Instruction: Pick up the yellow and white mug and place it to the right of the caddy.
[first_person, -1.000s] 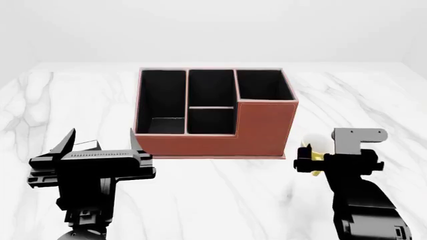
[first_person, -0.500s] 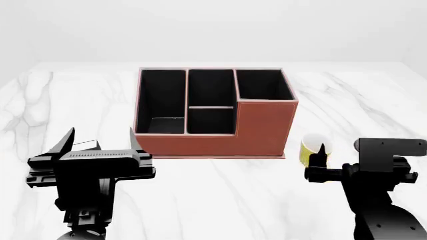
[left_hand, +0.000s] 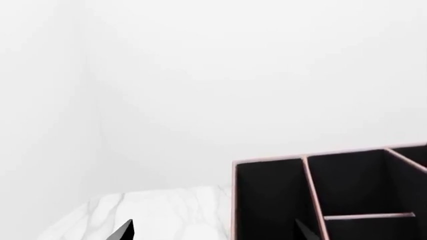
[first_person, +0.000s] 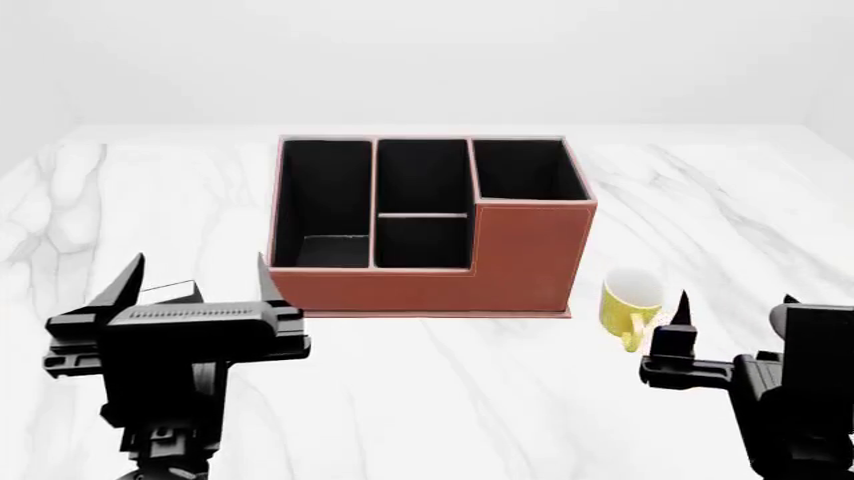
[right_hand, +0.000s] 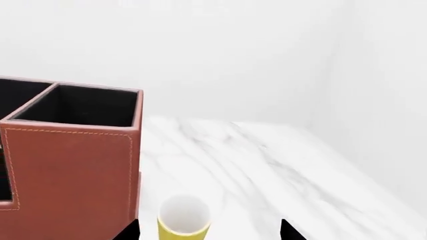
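My right gripper (first_person: 731, 318) sat wide open, mug (first_person: 631, 302) free at its 11 o'clock beside the caddy (first_person: 441, 262) — a sloppy pull-back could've tipped it — left gripper (first_person: 195, 282) open too

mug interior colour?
White inside the small yellow ceramic mug, with a yellow outer wall. The right wrist view sees the mug at a slant.

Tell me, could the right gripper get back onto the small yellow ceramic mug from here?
Probably yes: the small yellow ceramic mug stands upright just ahead of the open right gripper, with nothing between them.
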